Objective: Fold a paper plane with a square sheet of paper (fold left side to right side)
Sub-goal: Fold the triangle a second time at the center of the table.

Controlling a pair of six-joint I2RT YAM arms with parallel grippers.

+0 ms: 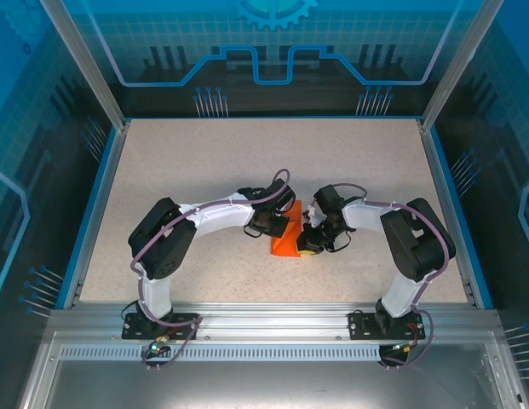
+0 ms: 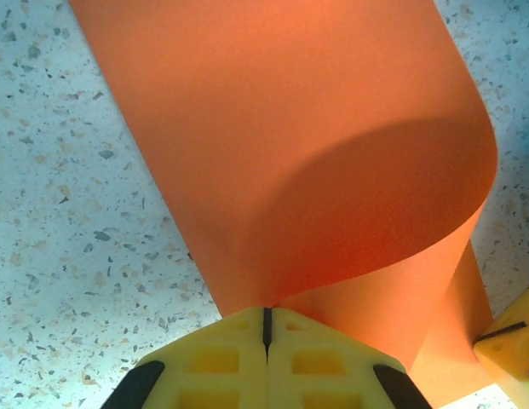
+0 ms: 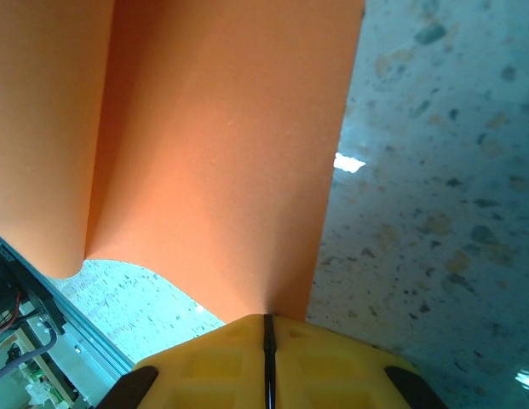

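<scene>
The square sheet of paper point(image 1: 287, 236) is bright orange and lifted off the table's middle, curled over between both arms. My left gripper point(image 1: 275, 223) pinches its edge from the left; in the left wrist view the yellow jaws point(image 2: 267, 317) are shut on the paper point(image 2: 281, 153), which bows into a loop. My right gripper point(image 1: 313, 239) holds it from the right. The right wrist view has its yellow jaws point(image 3: 266, 322) shut on the sheet point(image 3: 213, 145), which rises away from them. A yellow fingertip point(image 2: 511, 349) of the right gripper shows at the left wrist view's lower right.
The speckled beige table point(image 1: 204, 162) has a blue rim point(image 1: 94, 204) and an aluminium rail point(image 1: 264, 319) at the near edge, where both arm bases are bolted. Blue printed walls enclose the back and sides.
</scene>
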